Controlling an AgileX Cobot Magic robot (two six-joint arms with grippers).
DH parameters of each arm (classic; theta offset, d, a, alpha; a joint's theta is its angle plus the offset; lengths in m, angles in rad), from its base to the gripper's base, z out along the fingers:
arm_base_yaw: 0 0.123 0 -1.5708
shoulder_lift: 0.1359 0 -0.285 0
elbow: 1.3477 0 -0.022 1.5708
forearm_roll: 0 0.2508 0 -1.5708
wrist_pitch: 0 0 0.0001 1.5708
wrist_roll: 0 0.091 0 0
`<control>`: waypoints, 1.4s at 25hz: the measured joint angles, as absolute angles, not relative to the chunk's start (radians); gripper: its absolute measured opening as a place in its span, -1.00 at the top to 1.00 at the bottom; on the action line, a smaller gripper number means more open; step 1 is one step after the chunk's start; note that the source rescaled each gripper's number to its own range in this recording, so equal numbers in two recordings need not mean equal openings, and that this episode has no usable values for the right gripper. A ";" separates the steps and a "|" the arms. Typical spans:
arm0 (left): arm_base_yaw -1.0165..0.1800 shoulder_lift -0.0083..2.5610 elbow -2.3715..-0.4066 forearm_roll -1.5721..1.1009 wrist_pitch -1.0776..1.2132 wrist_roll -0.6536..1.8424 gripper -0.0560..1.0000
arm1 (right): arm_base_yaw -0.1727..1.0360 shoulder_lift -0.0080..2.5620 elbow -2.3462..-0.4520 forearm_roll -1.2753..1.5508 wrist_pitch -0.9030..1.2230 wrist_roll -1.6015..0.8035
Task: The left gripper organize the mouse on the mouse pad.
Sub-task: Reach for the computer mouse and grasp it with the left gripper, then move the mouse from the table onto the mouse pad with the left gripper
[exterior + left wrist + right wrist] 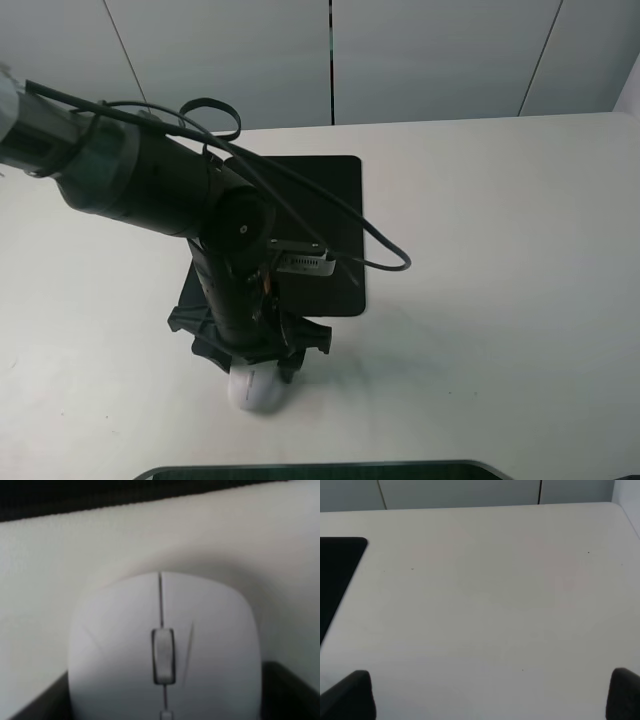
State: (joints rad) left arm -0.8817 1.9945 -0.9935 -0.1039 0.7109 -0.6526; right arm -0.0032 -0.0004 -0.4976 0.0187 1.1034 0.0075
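Note:
The white mouse (253, 389) lies on the table near the front edge, just in front of the middle of the black mouse pad (325, 200). My left gripper (255, 372) reaches down over it from above and hides its back half. In the left wrist view the mouse (165, 650) fills the space between my two black fingers (37, 702), whose inner edges touch its sides. Its grey scroll wheel faces the camera. My right gripper (490, 697) stands open over bare table, out of sight in the exterior view.
The left arm and its cable cover the pad's left part. A dark object's edge (320, 469) runs along the table's front. A corner of the pad (340, 565) shows in the right wrist view. White wall panels stand behind the table.

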 joint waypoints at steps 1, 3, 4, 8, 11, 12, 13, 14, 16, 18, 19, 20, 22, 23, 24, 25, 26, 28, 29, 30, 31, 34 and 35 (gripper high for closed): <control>-0.882 1.994 -0.994 -0.104 0.711 -0.653 0.82 | -0.003 0.000 -0.498 0.019 1.103 0.008; -0.882 1.994 -0.994 -0.106 0.711 -0.653 0.82 | -0.003 0.000 -0.498 0.019 1.103 0.008; -0.882 1.994 -0.994 -0.106 0.711 -0.653 0.82 | -0.003 0.000 -0.498 0.019 1.103 0.008; -0.882 1.994 -0.994 -0.106 0.711 -0.653 0.82 | -0.003 0.000 -0.498 0.019 1.103 0.008; -0.882 1.994 -0.994 -0.106 0.711 -0.653 0.82 | -0.003 0.000 -0.498 0.019 1.103 0.008; -0.882 1.994 -0.994 -0.106 0.711 -0.653 0.82 | -0.003 0.000 -0.498 0.019 1.103 0.008; -0.882 1.994 -0.994 -0.106 0.711 -0.653 0.82 | -0.003 0.000 -0.498 0.019 1.103 0.008; -0.882 1.994 -0.994 -0.106 0.711 -0.653 0.82 | -0.003 0.000 -0.498 0.019 1.103 0.008; -0.882 1.994 -0.994 -0.106 0.711 -0.653 0.82 | -0.003 0.000 -0.498 0.019 1.103 0.008; -0.882 1.994 -0.994 -0.106 0.711 -0.653 0.82 | -0.003 0.000 -0.498 0.019 1.103 0.008; -0.882 1.994 -0.994 -0.106 0.711 -0.653 0.82 | -0.003 0.000 -0.498 0.019 1.103 0.008; -0.882 1.992 -0.994 -0.106 0.711 -0.653 0.82 | -0.003 0.000 -0.498 0.019 1.103 0.008; -0.882 1.978 -0.994 -0.106 0.711 -0.653 0.82 | -0.003 0.000 -0.498 0.019 1.103 0.008; -0.882 1.970 -0.994 -0.106 0.713 -0.653 0.82 | -0.003 0.000 -0.498 0.019 1.103 0.008; -0.882 1.959 -0.994 -0.106 0.715 -0.653 0.82 | -0.003 0.000 -0.498 0.019 1.103 0.008; -0.882 1.949 -0.994 -0.106 0.718 -0.653 0.82 | -0.003 0.000 -0.498 0.019 1.103 0.008; -0.882 1.941 -0.994 -0.106 0.727 -0.653 0.82 | -0.003 0.000 -0.498 0.019 1.103 0.008; -0.882 1.927 -0.994 -0.106 0.745 -0.653 0.82 | -0.003 0.000 -0.498 0.019 1.103 0.008; -0.882 1.920 -0.994 -0.106 0.749 -0.653 0.82 | -0.003 0.000 -0.498 0.019 1.103 0.008; -0.882 1.916 -0.994 -0.106 0.758 -0.653 0.82 | -0.003 0.000 -0.498 0.019 1.103 0.008; -0.882 1.911 -0.994 -0.106 0.763 -0.653 0.82 | -0.003 0.000 -0.498 0.019 1.103 0.008; -0.879 1.900 -0.994 -0.104 0.774 -0.653 0.82 | -0.003 0.000 -0.498 0.019 1.103 0.008; -0.877 1.896 -0.998 -0.104 0.785 -0.653 0.82 | -0.003 0.000 -0.498 0.019 1.103 0.008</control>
State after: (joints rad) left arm -0.8771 1.8963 -0.9984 -0.1044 0.7852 -0.6526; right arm -0.0032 -0.0004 -0.4976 0.0187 1.1034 0.0075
